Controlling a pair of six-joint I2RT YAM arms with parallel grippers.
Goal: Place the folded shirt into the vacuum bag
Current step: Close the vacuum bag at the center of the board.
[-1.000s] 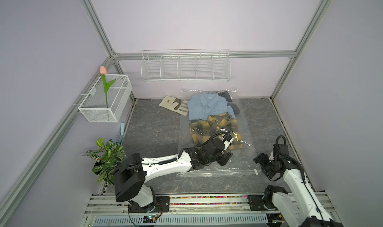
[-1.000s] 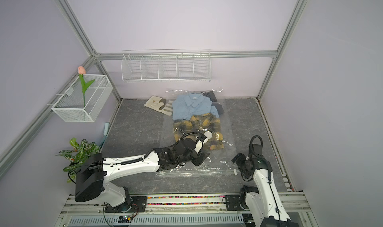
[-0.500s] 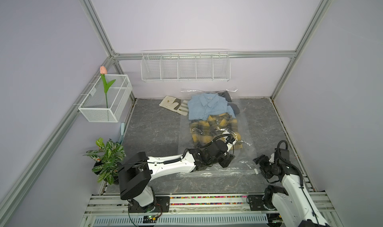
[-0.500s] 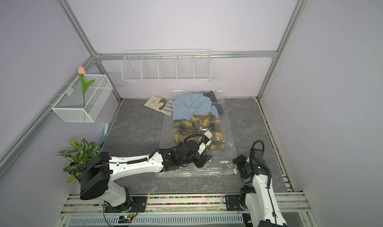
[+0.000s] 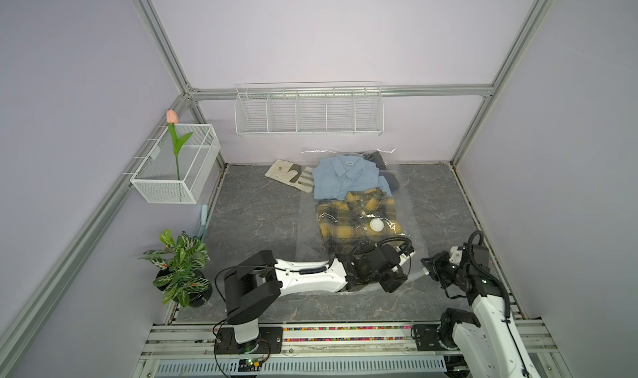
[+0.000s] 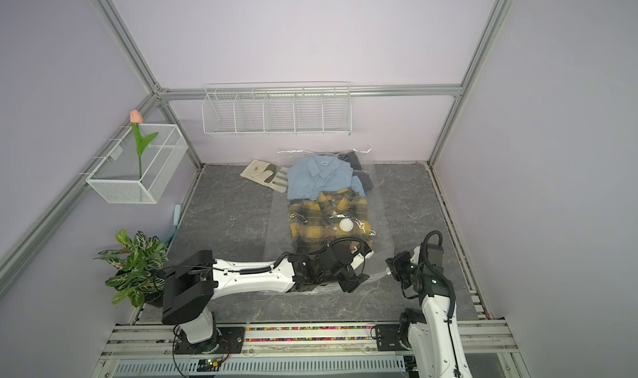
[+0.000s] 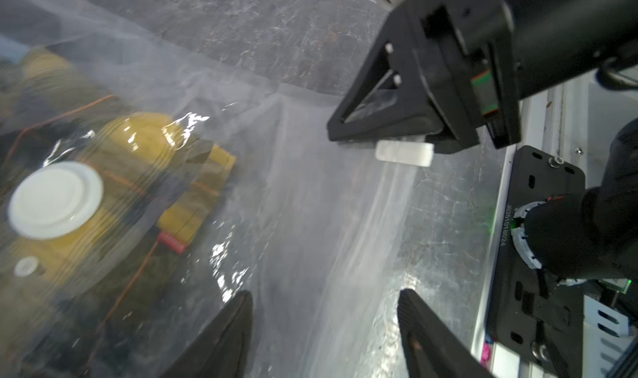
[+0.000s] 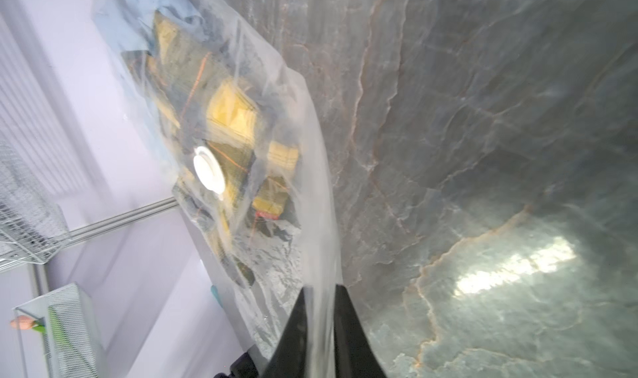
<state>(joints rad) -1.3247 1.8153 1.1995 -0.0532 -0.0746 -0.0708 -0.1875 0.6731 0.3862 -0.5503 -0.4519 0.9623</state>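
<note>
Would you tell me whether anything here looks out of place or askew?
Yes: the far end of the clear bag rides up crumpled against the back wall, and a dark garment sticks out crookedly beside the blue shirt.

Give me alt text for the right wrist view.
The right pincer is shut on the edge of a clear bag spread over a grey marbled table. Inside it, a folded yellow checked shirt shows beneath a round white valve.

Noted: left arm and right arm have white moulded link shells on black joint housings, a black cable looped at each wrist, a black slotted base plate bearing a silver screw and white serial lettering; left tool has black wedge-shaped fingers.
</note>
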